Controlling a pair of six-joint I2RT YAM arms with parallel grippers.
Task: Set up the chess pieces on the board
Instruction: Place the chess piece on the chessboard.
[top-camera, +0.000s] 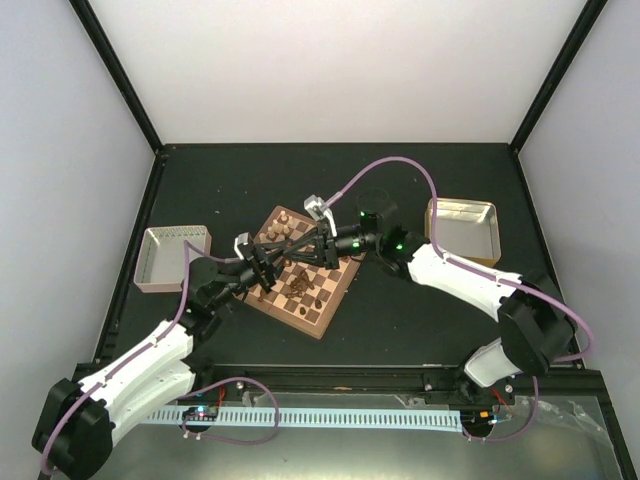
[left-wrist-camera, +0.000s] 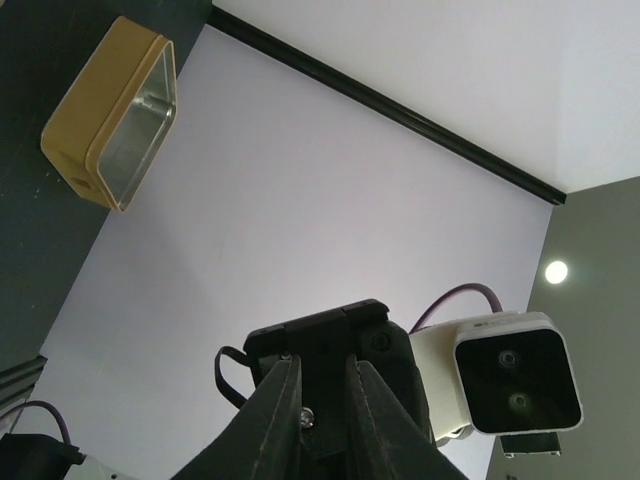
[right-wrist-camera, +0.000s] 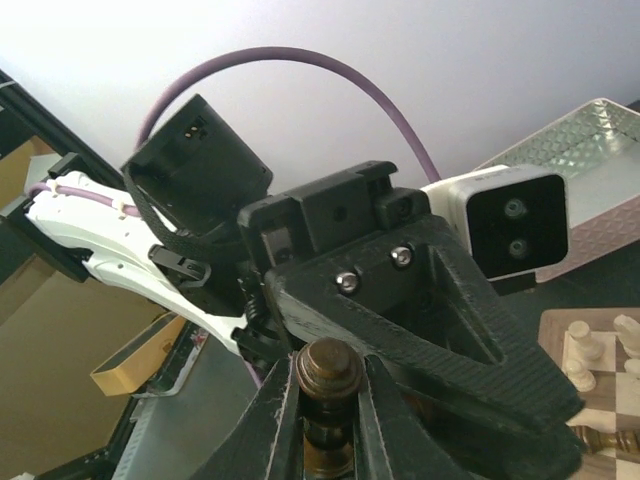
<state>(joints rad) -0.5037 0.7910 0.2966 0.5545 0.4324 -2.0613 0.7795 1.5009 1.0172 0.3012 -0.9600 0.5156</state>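
From above, the left pincer (top-camera: 272, 262) and the right pincer (top-camera: 303, 250) meet tip to tip over the board (top-camera: 330, 300), which lies skewed on the dark bench (top-camera: 400, 330). Their black fingers overlap there, so neither grip can be read in this view. Pale chess pieces (top-camera: 285, 222) stand just beyond the two pincers and dark chess pieces (top-camera: 305, 290) just on the near side, all too small to identify. One metal tray (top-camera: 150, 270) lies well to the left of the left pincer and a second tray (top-camera: 462, 204) well to the right of the right one.

In the left wrist view, the left pincer's fingers (left-wrist-camera: 285, 410) stand close together with a narrow slit between them. Only the right pincer's black housing shows through the slit. Whether anything is pinched cannot be told.

In the right wrist view, the right pincer is clamped on a dark chessman (right-wrist-camera: 330, 370) whose round head pokes out between the fingers. Its base is blurred and cut off. The left pincer's body, straight ahead, hides most of the board.
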